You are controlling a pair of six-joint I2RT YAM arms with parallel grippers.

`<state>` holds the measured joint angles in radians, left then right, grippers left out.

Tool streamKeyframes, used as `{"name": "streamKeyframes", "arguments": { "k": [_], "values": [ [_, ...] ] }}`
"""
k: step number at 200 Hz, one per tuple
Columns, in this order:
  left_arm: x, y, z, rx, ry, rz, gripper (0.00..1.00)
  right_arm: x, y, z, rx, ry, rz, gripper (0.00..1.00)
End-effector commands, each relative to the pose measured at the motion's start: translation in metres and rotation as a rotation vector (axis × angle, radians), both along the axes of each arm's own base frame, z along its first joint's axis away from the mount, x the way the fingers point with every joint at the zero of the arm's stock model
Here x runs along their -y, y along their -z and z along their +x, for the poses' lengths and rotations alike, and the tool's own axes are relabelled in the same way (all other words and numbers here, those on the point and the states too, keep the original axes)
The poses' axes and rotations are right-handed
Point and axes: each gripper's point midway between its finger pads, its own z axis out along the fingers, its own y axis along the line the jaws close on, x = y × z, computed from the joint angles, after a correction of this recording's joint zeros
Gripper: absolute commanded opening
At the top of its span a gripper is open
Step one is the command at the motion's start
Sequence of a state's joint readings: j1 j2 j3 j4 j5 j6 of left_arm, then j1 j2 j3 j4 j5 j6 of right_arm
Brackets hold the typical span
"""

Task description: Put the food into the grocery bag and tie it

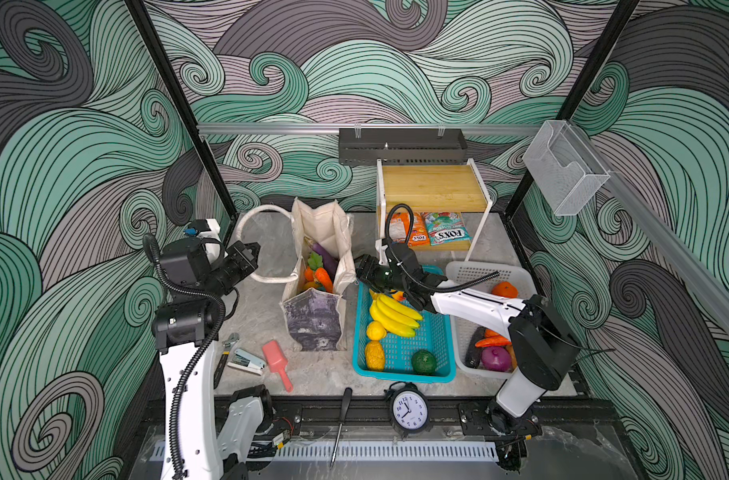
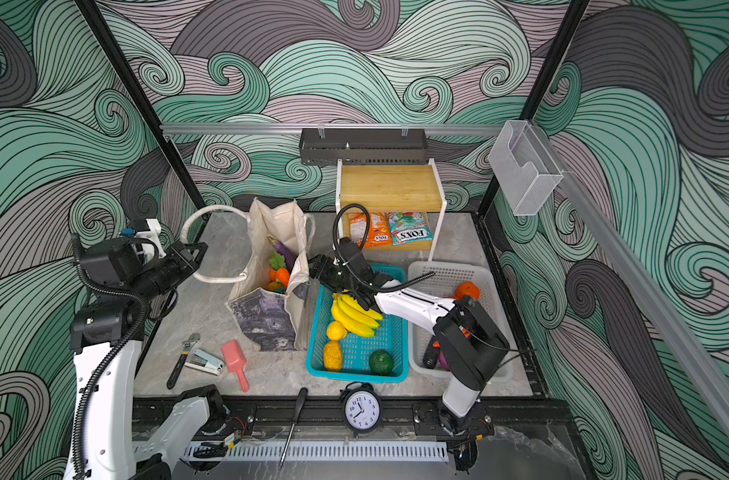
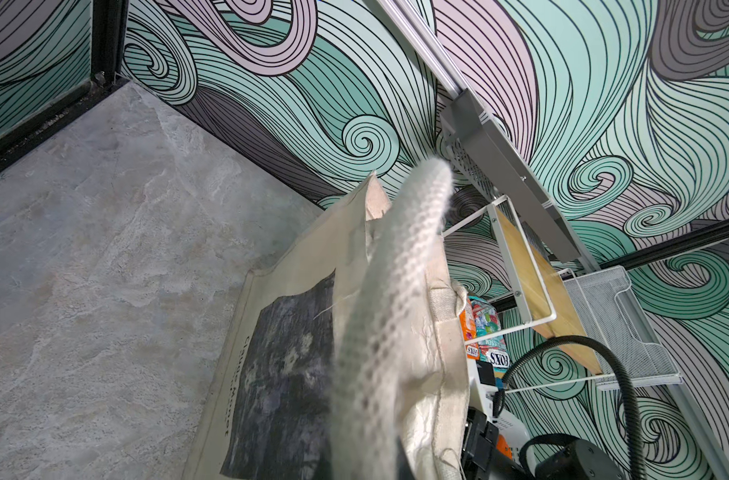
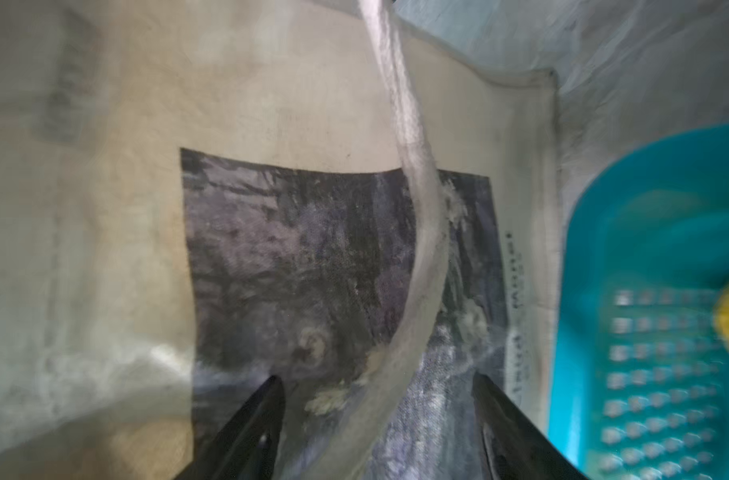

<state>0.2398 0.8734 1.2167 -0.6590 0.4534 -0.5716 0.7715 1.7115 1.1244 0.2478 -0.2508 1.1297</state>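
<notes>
Now, left pincer (image 1: 252,254): clenched on grocery bag (image 1: 315,316) handle (image 3: 396,291), left of centre.
Right pincer (image 4: 377,380): released, jaws straddling other handle (image 4: 415,232).

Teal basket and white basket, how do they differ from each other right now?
The teal basket sits right beside the grocery bag; the white basket is farther right, past the teal one. The teal basket holds bananas plus other yellow and green fruit; the white basket shows an orange and a purple onion, partly hidden by the right arm. Both are mesh plastic with food inside.
</notes>
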Motion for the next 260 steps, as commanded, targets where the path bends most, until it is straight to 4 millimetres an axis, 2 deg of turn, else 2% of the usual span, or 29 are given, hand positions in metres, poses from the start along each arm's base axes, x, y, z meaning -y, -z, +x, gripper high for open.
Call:
{"name": "streamKeyframes", "arguments": {
  "k": [1,35,59,70,88,100,105,112,149,169,201,220,235,260],
  "values": [
    [0.001,-0.009,-0.007,0.028,0.001,0.005,0.00,-0.018,-0.034,0.005,0.066,-0.017,0.079,0.63],
    [0.002,0.000,-0.007,0.013,0.003,-0.002,0.00,-0.034,-0.023,0.008,-0.001,-0.020,0.187,0.62],
    [0.004,0.004,-0.005,0.007,0.013,-0.012,0.00,-0.052,-0.017,0.006,-0.050,-0.043,0.285,0.50],
    [0.004,0.004,-0.005,0.006,0.015,-0.010,0.00,-0.054,-0.015,0.006,-0.055,-0.042,0.296,0.40],
    [0.004,0.004,-0.006,0.005,0.015,-0.006,0.00,-0.046,-0.010,0.006,-0.051,-0.020,0.275,0.17],
    [0.003,0.004,-0.006,0.004,0.014,-0.003,0.00,-0.037,-0.012,0.007,-0.039,-0.005,0.268,0.10],
    [0.003,0.003,-0.006,0.004,0.014,-0.001,0.00,-0.033,-0.014,0.007,-0.030,-0.002,0.264,0.03],
    [0.003,0.002,-0.006,0.007,0.013,0.003,0.00,-0.027,-0.016,0.007,-0.015,0.004,0.248,0.00],
    [-0.002,-0.007,-0.009,0.021,-0.014,0.025,0.00,0.019,-0.030,0.004,0.082,0.031,0.059,0.00],
    [-0.003,-0.013,-0.010,0.030,-0.022,0.035,0.00,0.047,-0.049,0.000,0.189,0.064,-0.072,0.00],
    [-0.001,-0.008,-0.009,0.004,-0.007,0.031,0.00,0.069,-0.088,-0.007,0.358,0.041,-0.224,0.00],
    [0.001,0.000,-0.005,-0.034,0.015,0.024,0.00,0.074,-0.104,-0.009,0.447,-0.009,-0.315,0.00],
    [0.006,0.004,0.000,-0.067,0.054,0.016,0.00,0.065,-0.117,-0.011,0.522,-0.085,-0.339,0.00],
    [0.014,0.002,0.006,-0.093,0.098,0.029,0.00,0.047,-0.128,-0.014,0.578,-0.197,-0.341,0.00]
  ]
}}
